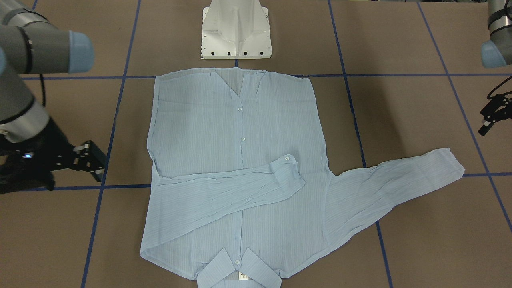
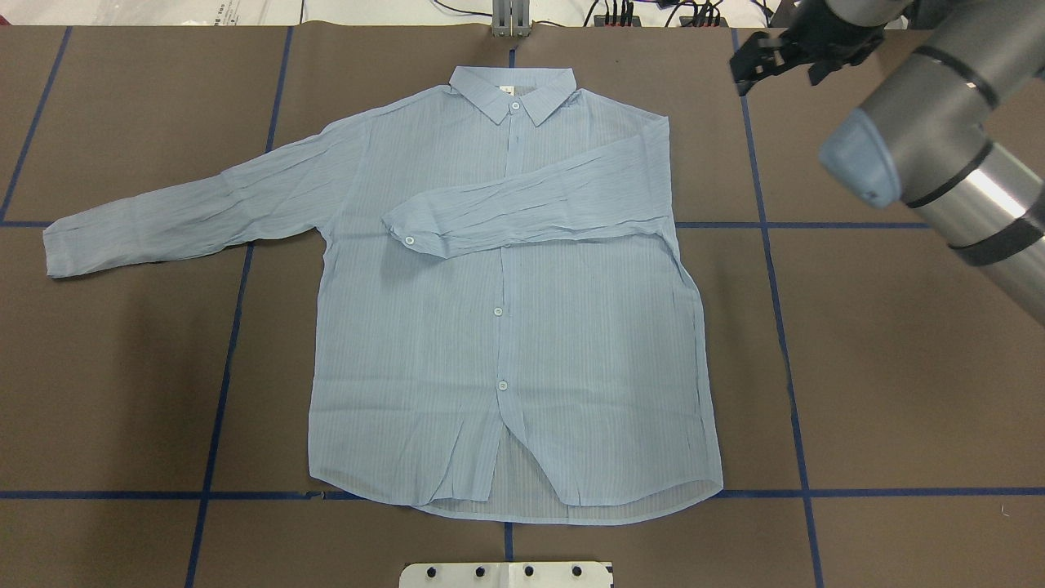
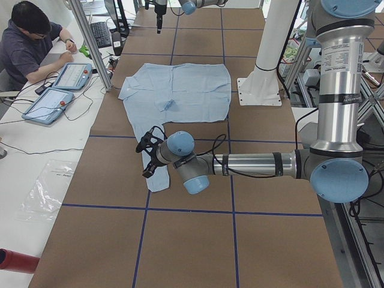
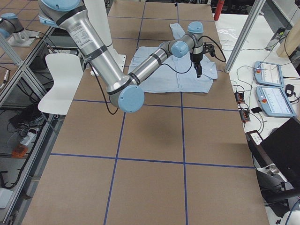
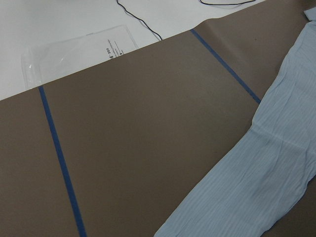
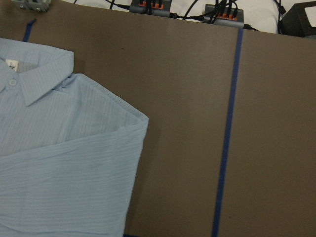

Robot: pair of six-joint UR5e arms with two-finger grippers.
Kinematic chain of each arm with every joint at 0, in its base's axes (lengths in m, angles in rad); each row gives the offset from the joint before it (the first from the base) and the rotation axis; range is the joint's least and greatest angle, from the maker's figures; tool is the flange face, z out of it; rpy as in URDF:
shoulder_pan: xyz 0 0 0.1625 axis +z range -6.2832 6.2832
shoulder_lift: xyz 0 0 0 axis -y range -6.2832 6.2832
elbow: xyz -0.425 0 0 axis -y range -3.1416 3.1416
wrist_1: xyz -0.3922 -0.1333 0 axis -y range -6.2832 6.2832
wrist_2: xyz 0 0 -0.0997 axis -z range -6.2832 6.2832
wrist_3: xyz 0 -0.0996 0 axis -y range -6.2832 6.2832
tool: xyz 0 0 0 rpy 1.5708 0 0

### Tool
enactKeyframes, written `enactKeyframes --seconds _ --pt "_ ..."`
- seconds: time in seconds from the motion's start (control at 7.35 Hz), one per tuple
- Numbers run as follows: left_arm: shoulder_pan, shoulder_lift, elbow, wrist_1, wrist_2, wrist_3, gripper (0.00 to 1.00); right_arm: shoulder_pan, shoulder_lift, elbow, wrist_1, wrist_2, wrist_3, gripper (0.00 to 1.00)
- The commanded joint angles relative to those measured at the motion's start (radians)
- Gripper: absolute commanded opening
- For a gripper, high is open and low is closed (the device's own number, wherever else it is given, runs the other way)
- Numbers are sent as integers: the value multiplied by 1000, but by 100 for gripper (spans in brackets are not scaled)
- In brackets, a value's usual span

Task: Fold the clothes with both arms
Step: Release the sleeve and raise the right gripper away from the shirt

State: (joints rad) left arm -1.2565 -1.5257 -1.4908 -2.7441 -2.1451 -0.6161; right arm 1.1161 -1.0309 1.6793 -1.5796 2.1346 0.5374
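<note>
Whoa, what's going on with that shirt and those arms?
Two robot arms are folding a light-blue shirt lying flat, buttons up, on the table. One sleeve is already folded across the chest; the other sleeve lies stretched out. The right gripper and left gripper hang off to either side, neither touching the shirt.

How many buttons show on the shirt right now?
4: the collar button; the cuff button on the folded sleeve; a mid-front button; a lower-front button. The folded sleeve may hide others.

A seated operator (image 3: 27,42) faces two tablets (image 3: 72,75) — a clear plastic bag (image 3: 51,189) shares their white surface.
</note>
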Motion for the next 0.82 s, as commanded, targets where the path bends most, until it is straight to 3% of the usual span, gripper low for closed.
enactKeyframes --seconds 0.0,0.14,0.68 --pt "147 4 61 -101 167 -277 80 157 -133 20 4 116 -245 100" --pt "205 4 98 -132 242 -313 74 175 -158 22 7 117 -275 100" --pt "285 9 182 -204 257 -326 74 177 -169 22 9 108 -272 100"
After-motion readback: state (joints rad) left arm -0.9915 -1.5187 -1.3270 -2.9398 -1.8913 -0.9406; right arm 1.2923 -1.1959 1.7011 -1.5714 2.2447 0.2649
